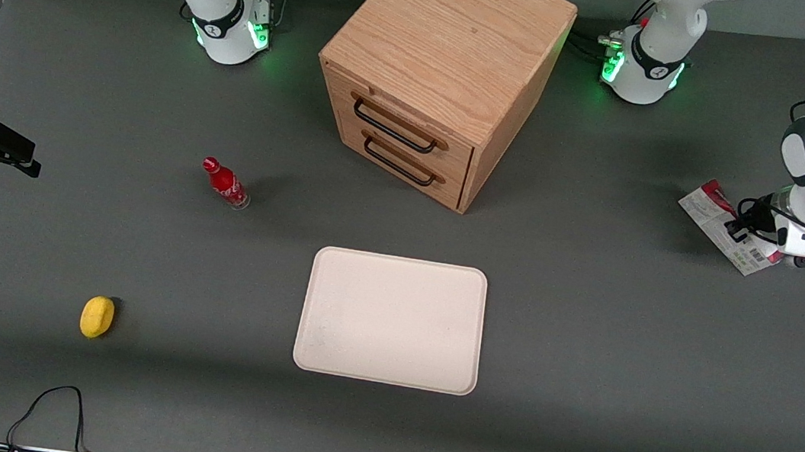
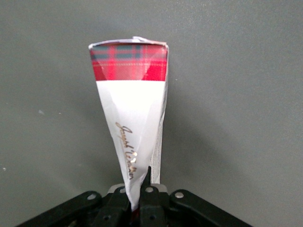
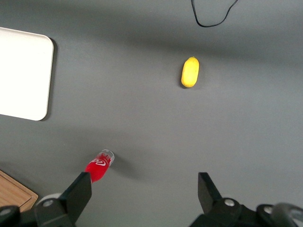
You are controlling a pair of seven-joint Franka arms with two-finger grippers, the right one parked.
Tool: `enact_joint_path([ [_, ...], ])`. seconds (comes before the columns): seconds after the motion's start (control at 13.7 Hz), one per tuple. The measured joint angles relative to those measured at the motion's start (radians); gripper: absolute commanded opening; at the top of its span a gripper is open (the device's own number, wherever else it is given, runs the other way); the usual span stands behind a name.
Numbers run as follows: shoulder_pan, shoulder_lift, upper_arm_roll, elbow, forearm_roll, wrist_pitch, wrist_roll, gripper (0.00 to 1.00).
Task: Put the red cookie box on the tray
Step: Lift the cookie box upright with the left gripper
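The pincer (image 1: 745,222), out at the working arm's end of the bench (image 1: 588,341), is clenched on the red cookie box (image 1: 729,228): in the wrist view its fingers (image 2: 142,196) pinch one narrow end of the carton, whose tartan-banded end points away from them. Gripping by the thin edge looks like the sensible choice for so flat a carton, since the broad faces would be too wide to span. The box seems tilted with its whitish barcode face toward the front camera, though whether it has left the bench or rests on it cannot be told, because the arm's wrist covers the grasped end. The tray (image 1: 391,320) lies well apart from the pincer, toward the middle of the bench and nearer the front camera, so the carry is not yet done. Farther off that way stand a wooden drawer cabinet (image 1: 445,70), a small red cola bottle (image 1: 225,183) and a lemon (image 1: 96,317).
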Motion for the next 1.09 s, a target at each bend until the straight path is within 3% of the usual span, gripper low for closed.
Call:
enact_joint_path([
  [0.15, -0.002, -0.019, -0.005, 0.039, 0.000, -0.082, 0.001, 0.00],
  [0.29, -0.008, -0.064, -0.031, 0.137, 0.001, -0.273, 0.001, 0.00],
  [0.73, -0.018, -0.149, -0.109, 0.673, 0.004, -0.980, 0.019, 0.00],
  [1.09, -0.032, -0.095, -0.147, 0.937, -0.041, -1.173, 0.043, 0.00],
])
